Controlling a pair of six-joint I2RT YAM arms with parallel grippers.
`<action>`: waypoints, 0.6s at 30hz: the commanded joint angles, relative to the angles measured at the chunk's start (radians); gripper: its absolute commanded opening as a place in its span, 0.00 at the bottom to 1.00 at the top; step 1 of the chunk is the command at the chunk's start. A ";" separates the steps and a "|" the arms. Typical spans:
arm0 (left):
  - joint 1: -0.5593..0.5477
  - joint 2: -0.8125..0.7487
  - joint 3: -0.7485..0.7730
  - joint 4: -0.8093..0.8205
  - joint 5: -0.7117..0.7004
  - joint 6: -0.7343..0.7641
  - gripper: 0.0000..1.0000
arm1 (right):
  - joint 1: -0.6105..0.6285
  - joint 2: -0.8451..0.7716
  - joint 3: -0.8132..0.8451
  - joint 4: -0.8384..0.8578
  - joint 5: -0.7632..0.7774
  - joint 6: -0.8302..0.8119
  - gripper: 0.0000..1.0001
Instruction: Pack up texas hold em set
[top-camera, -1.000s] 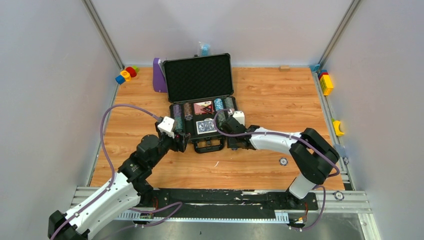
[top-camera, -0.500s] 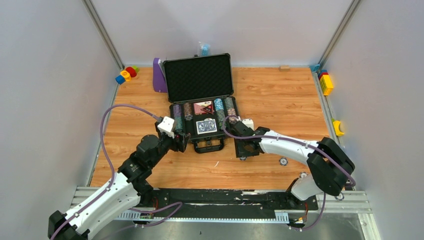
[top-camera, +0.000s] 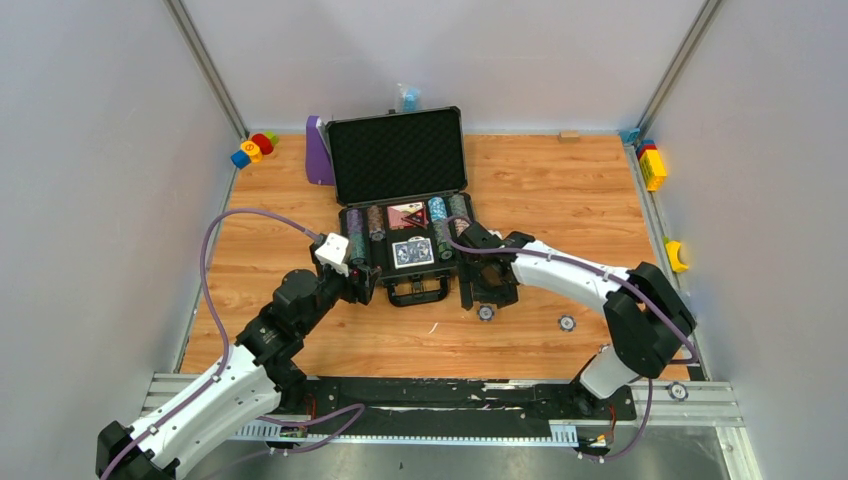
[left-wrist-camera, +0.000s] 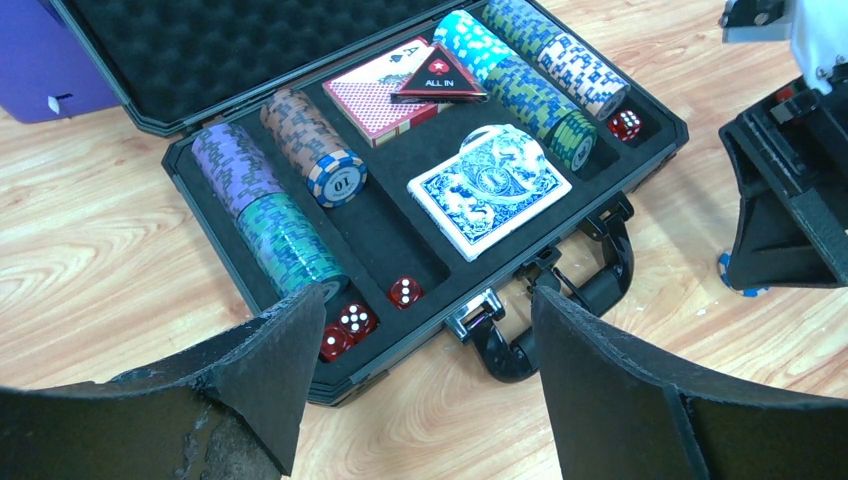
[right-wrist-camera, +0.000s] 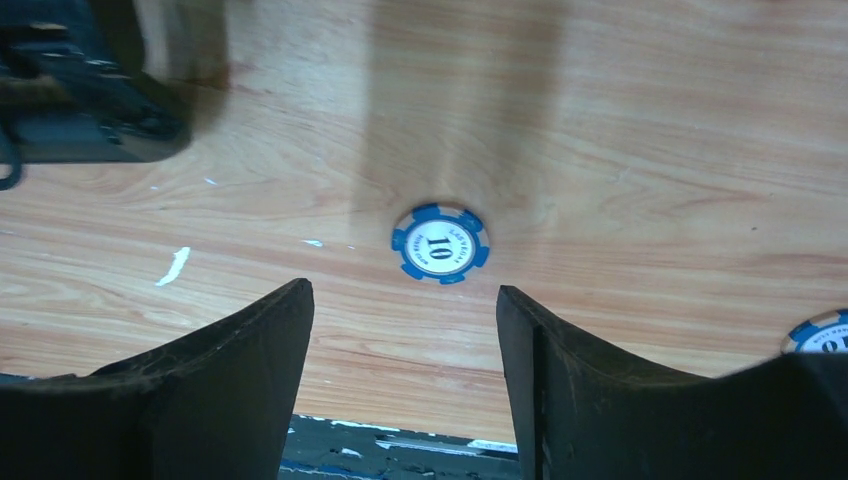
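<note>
Chips (left-wrist-camera: 278, 238), cards (left-wrist-camera: 488, 187), dice (left-wrist-camera: 405, 292) in open briefcase (left-wrist-camera: 250, 40)

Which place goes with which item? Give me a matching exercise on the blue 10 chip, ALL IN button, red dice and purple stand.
1. blue 10 chip
2. ALL IN button
3. red dice
4. purple stand

A. on the red-backed deck
B. left of the case lid
C. on the table, outside the case
D. foam pocket inside the case

Pairs: 1-C, 2-A, 3-D, 4-B
</note>
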 joint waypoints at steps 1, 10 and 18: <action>0.006 -0.010 0.010 0.026 0.010 0.014 0.84 | -0.019 0.033 0.015 -0.056 -0.011 -0.014 0.68; 0.005 -0.005 0.011 0.028 0.017 0.011 0.84 | -0.029 0.099 0.001 -0.007 0.007 -0.014 0.64; 0.005 -0.022 0.010 0.019 0.010 0.011 0.84 | -0.029 0.161 -0.042 0.050 0.008 -0.008 0.50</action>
